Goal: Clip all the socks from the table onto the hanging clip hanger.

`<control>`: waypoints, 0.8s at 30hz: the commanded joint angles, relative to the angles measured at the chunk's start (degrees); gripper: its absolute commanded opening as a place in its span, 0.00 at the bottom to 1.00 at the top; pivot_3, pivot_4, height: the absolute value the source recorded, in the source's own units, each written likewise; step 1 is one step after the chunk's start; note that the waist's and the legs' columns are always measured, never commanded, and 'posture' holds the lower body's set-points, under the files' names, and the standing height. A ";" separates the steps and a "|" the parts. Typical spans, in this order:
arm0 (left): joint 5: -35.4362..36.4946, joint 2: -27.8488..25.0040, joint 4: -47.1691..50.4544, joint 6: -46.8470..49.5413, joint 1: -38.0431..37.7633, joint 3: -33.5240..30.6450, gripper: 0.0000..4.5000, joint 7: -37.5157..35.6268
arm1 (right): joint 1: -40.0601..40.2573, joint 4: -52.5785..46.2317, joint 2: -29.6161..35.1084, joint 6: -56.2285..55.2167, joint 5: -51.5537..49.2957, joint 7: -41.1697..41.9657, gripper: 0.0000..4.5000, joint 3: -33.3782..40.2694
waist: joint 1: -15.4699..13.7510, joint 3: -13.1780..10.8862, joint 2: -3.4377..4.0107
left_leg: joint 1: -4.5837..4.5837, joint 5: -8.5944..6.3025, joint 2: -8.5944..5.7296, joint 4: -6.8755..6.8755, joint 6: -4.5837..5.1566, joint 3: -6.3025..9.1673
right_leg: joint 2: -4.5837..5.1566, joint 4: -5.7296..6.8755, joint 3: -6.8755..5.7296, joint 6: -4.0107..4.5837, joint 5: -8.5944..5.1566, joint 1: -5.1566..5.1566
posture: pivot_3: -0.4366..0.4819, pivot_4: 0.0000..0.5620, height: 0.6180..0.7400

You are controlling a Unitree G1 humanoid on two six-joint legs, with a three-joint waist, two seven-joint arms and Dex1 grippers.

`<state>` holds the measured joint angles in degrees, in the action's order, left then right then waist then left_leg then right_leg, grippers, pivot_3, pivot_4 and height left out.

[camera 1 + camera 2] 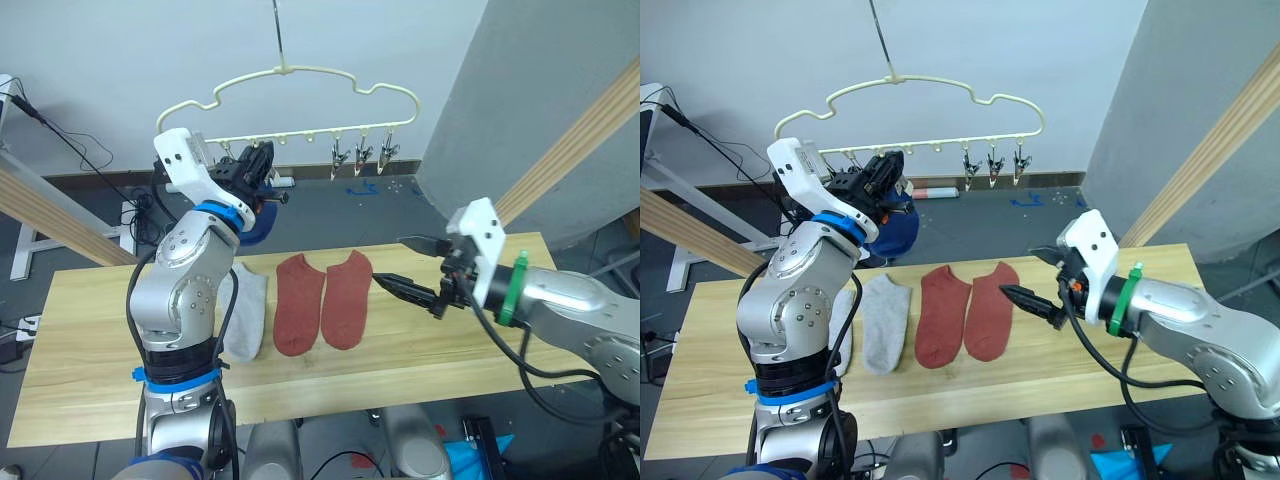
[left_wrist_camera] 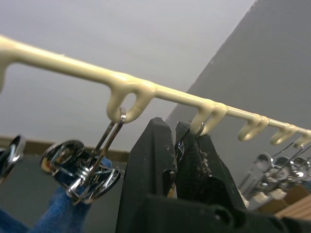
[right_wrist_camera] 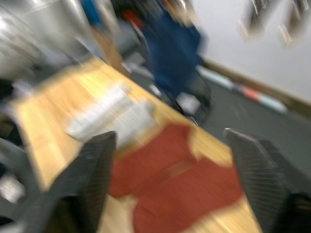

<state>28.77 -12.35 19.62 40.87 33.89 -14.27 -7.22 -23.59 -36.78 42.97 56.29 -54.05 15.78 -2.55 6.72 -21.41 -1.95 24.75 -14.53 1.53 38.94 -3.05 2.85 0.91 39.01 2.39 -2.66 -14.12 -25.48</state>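
The right gripper (image 1: 1040, 278) hovers with its two black fingers spread wide just beside the pair of rust red ankle socks (image 1: 966, 312), which lie flat below and ahead of it on the long light wood plank table (image 1: 1060, 365), probably lined up for a pick. Beyond them lie light grey socks (image 1: 884, 321). The left gripper (image 1: 256, 165) is raised to the pale yellow wavy wire clip hanger (image 1: 310, 85), fingers (image 2: 150, 160) pinched on a metal clip (image 2: 182, 145), likely squeezing it; a blue object stands low behind the table.
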 commanded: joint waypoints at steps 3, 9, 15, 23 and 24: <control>3.46 -1.36 3.95 2.27 -0.01 -1.47 0.03 0.45 | -4.59 4.55 -3.45 2.51 8.07 -1.99 0.99 -6.26 | -0.13 -0.04 0.01 | 0.02 0.00 -0.01 -0.02 0.00 0.00 | 0.01 -0.01 -0.01 0.01 0.00 -0.02 | 0.21 0.69 1.00; 4.52 -1.61 4.74 3.53 -0.35 -1.39 0.03 1.36 | -11.23 16.43 -12.97 2.06 21.48 -5.17 0.99 -16.15 | -0.17 -0.06 0.02 | 0.02 0.00 0.01 -0.03 0.00 0.01 | 0.01 -0.01 0.00 0.01 0.00 -0.05 | 0.22 0.70 1.00; 5.11 -2.28 4.78 4.06 0.10 -0.99 0.03 2.03 | -13.65 25.35 -21.58 0.97 30.48 -6.05 0.99 -21.44 | -0.26 -0.07 0.03 | 0.03 0.00 0.00 -0.05 0.00 -0.05 | 0.11 -0.03 0.04 0.01 0.01 -0.05 | 0.24 0.69 1.00; 5.47 -2.36 4.74 3.97 0.15 -0.41 0.03 2.68 | -14.09 30.39 -26.33 -0.44 37.49 -3.78 0.99 -22.64 | -0.27 -0.08 0.04 | 0.03 -0.01 0.01 -0.07 0.00 -0.03 | 0.13 -0.02 0.02 0.01 0.01 -0.07 | 0.24 0.70 1.00; 5.56 -2.35 4.77 4.01 0.15 -0.40 0.03 2.77 | -14.11 31.04 -26.73 -0.65 38.11 -3.59 0.99 -22.48 | -0.27 -0.08 0.04 | 0.03 -0.01 0.00 -0.07 0.00 -0.03 | 0.13 -0.02 0.02 0.01 0.01 -0.07 | 0.24 0.70 1.00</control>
<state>33.84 -14.30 22.05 45.05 33.61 -14.86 -4.48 -37.18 -5.52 16.93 56.93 -16.91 11.47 -25.72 6.45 -21.49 -1.91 24.78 -14.54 1.53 38.87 -3.06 2.82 1.04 38.98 2.41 -2.64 -14.11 -25.54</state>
